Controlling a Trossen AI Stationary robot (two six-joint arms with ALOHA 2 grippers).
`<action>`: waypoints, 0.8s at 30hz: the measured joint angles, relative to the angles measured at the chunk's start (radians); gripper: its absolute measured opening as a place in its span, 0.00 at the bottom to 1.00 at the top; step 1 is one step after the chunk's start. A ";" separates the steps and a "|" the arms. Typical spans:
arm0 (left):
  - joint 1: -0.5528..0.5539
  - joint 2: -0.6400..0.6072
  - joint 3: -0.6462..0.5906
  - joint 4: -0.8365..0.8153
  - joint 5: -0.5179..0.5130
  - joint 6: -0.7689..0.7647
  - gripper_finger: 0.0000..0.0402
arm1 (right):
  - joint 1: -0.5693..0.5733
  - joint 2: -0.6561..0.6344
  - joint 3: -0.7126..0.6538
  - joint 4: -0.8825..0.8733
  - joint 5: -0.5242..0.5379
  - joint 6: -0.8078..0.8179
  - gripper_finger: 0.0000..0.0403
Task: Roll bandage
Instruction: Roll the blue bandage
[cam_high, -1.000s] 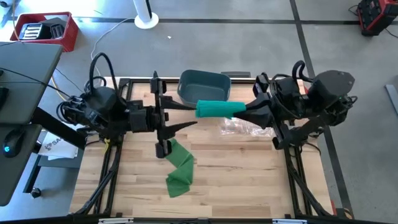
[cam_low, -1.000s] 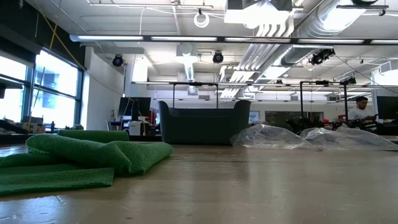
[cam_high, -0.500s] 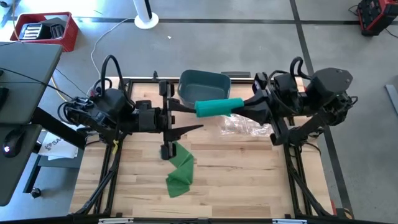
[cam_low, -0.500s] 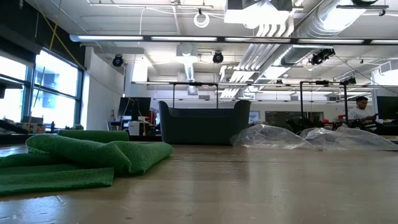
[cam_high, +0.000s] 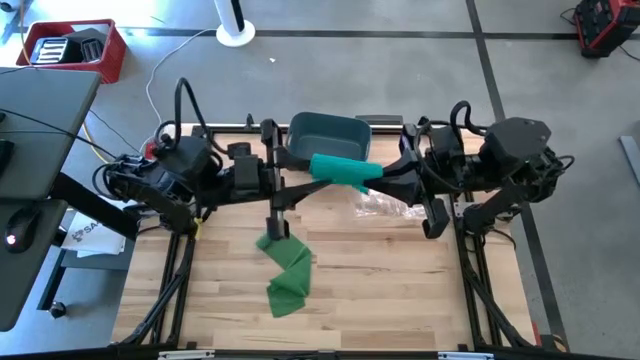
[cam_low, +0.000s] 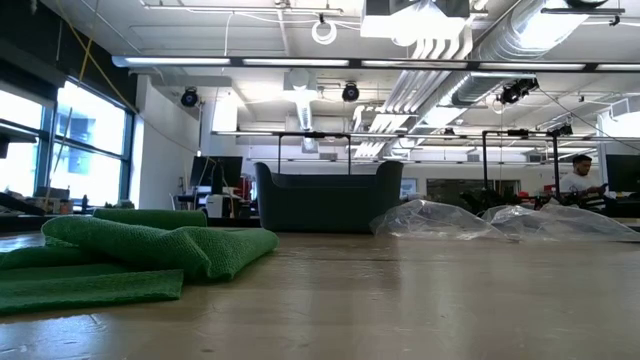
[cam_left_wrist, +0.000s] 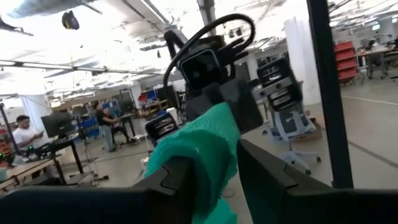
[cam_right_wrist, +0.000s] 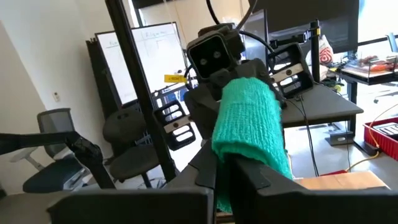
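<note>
We see a dark blue-grey bin (cam_high: 330, 136) at the table's (cam_high: 400, 300) far edge, near the middle. Just beside it, toward the right edge, lies a crumpled clear plastic bag (cam_high: 385, 206). Off the table, beyond its far-left corner, a red crate (cam_high: 75, 48) sits on the floor, and a white round stand base (cam_high: 236, 34) rests farther along. In the low view, a person (cam_low: 578, 176) sits in the room behind.
</note>
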 joint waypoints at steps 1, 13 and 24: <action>0.000 0.000 0.000 -0.003 0.000 0.001 0.26 | 0.001 0.000 0.000 0.000 0.000 0.002 0.03; 0.001 -0.019 -0.001 -0.029 -0.014 -0.084 0.03 | 0.001 -0.003 0.028 -0.064 -0.010 0.015 0.25; 0.051 -0.109 0.000 -0.051 0.016 -0.228 0.01 | 0.062 0.013 0.045 -0.287 0.277 -0.074 0.37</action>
